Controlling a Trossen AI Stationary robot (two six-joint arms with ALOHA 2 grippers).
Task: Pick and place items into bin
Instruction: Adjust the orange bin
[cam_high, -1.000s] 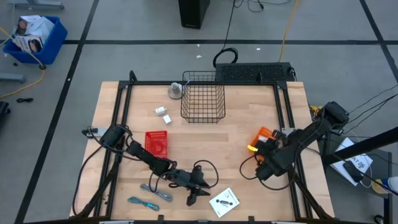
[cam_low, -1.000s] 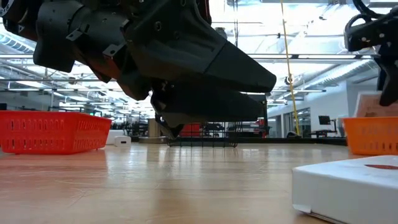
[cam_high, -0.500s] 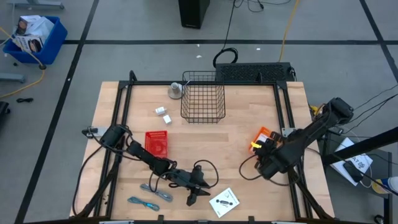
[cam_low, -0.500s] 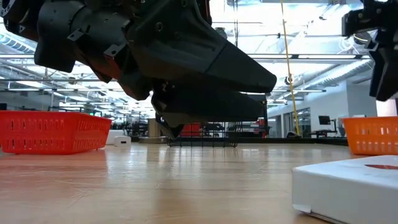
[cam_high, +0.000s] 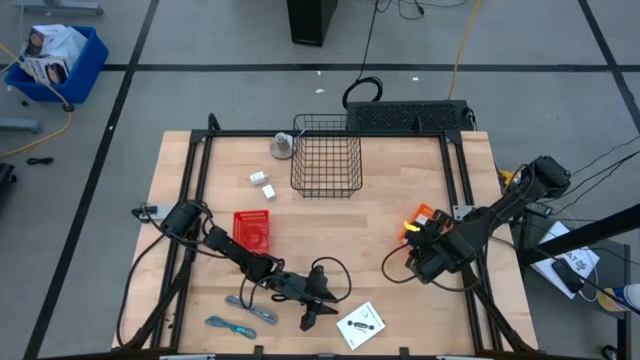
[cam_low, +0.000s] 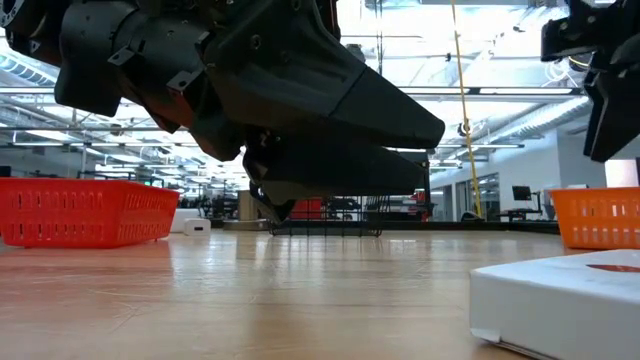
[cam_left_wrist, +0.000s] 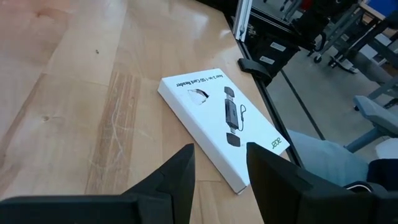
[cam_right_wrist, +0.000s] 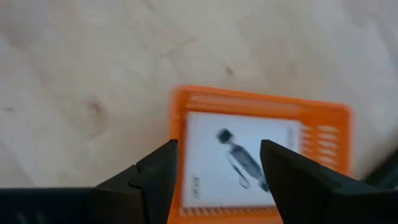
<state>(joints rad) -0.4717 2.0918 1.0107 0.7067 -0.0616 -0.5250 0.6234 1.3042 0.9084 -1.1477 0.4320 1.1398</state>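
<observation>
Hovering above the orange bin at the right side of the table, the right claw has its two fingers apart, and nothing is between them. In the right wrist view a flat white packet with a dark print lies inside this orange bin, under the gap of the fingers.

The left claw hangs low near the front edge of the table, and its fingers stand partly apart with nothing held. Just in front of them a white box with a printed picture lies flat on the wood; in the high view the same box is close to the front edge, beside the claw.

A red bin sits on the left half of the table, near the left arm. A black wire basket stands at the back, in the middle. Two small white blocks lie between the basket and the red bin, and a small grey round thing, maybe a roll, is just left of the basket. A grey strip and a teal-blue cord lie at the front left, near each other but apart.
</observation>
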